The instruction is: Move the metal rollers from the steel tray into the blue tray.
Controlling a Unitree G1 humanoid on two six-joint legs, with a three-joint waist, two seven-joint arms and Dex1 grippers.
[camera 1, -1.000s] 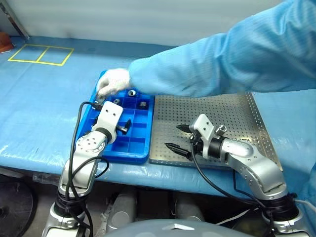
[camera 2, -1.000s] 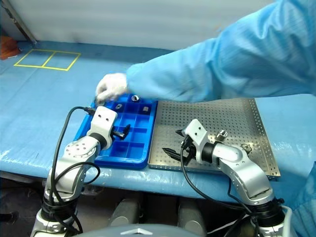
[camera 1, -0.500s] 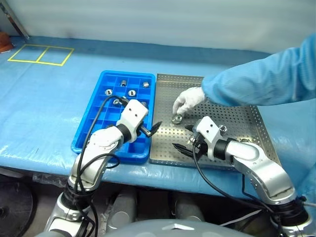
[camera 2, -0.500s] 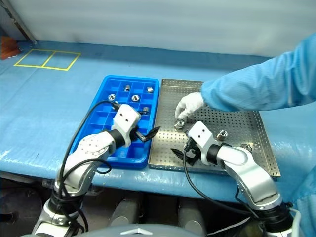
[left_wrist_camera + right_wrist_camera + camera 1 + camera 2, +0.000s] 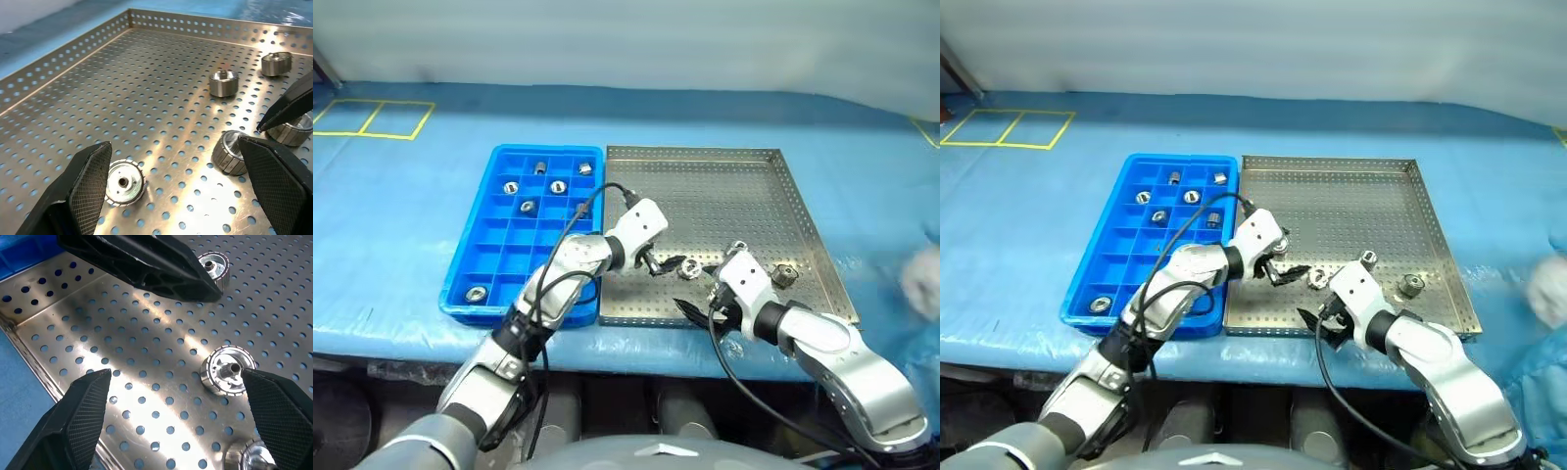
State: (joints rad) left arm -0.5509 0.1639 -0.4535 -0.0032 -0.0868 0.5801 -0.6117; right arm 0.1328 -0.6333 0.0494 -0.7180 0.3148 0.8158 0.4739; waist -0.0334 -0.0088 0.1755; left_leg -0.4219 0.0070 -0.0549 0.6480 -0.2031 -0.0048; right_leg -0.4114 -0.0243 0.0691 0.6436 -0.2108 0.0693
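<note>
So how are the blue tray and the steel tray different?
The blue tray is plastic and split into small square compartments; the steel tray is bare metal with one open, perforated floor. The blue tray is narrower, the steel tray wider and squarer. The blue tray's rollers sit one per compartment; the steel tray's lie loose near its front. Both are shallow, side by side, holding rollers.
</note>
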